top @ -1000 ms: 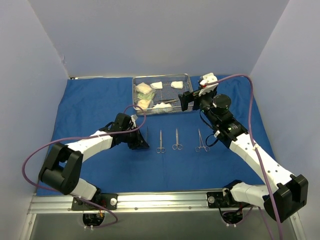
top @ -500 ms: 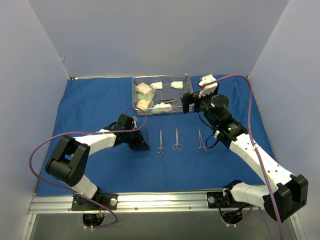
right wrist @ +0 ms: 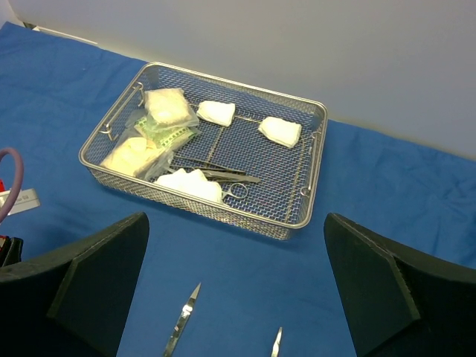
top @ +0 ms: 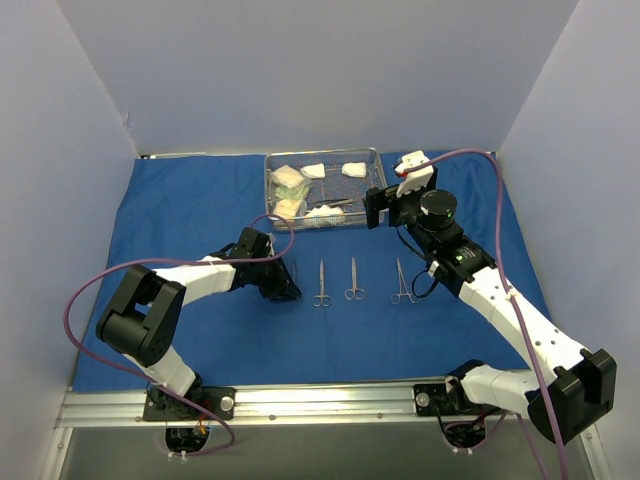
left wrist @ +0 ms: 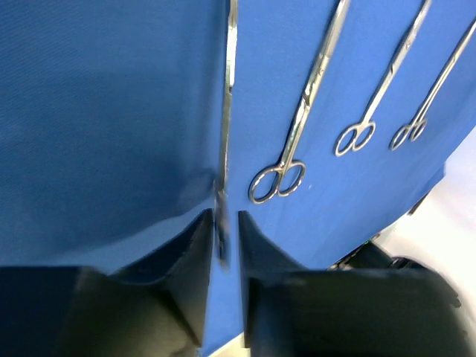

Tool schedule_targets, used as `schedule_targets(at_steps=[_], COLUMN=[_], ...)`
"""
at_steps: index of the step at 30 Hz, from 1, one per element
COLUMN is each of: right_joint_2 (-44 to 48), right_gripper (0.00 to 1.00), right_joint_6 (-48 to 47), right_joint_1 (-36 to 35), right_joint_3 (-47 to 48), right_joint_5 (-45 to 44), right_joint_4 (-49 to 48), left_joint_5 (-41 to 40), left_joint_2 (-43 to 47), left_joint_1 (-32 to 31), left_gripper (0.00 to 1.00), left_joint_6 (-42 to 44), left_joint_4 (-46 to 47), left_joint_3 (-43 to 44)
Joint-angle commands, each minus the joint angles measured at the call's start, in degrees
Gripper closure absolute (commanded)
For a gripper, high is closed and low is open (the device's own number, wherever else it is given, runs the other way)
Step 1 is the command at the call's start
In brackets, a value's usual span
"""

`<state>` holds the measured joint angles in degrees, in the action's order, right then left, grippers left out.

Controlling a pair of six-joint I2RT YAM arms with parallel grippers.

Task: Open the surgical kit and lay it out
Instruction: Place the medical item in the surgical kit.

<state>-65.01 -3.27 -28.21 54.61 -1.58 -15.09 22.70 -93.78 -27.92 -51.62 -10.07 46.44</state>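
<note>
Ideally, the left gripper (left wrist: 222, 223), jaws barely apart around the tweezers (left wrist: 227, 89) just beside the scissors (left wrist: 299, 126), needed to open and release them. The right gripper (right wrist: 236, 223) gaped wide.

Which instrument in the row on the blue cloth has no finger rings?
The leftmost: the straight tweezers at the left gripper. The other three have ring handles.

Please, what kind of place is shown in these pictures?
Probably a robotics lab cell staged as a surgical prep station: plain white walls around it, a blue drape underneath, and steel instruments in a row near a mesh tray.
</note>
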Motion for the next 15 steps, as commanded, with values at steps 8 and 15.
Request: schedule_targets(at_steps=[8,15], right_joint_2=[2.6,2.9], right_gripper=[0.0,0.0], right_joint_6=[-0.7,-0.5], right_joint_1=[-0.3,-0.3], right_joint_3=[-0.6,-1.1], right_joint_5=[-1.7,-1.8], right_joint_4=[-0.6,-0.4], left_joint_5=[-2.7,-6.4], left_joint_2=[1.2,1.6], left_joint_1=[0.2,0.2], left_gripper=[0.48,0.54], left_joint_6=[-1.1,0.3], left_joint_4=[-2.3,-7.8], left_joint_3=[-0.1,1.5])
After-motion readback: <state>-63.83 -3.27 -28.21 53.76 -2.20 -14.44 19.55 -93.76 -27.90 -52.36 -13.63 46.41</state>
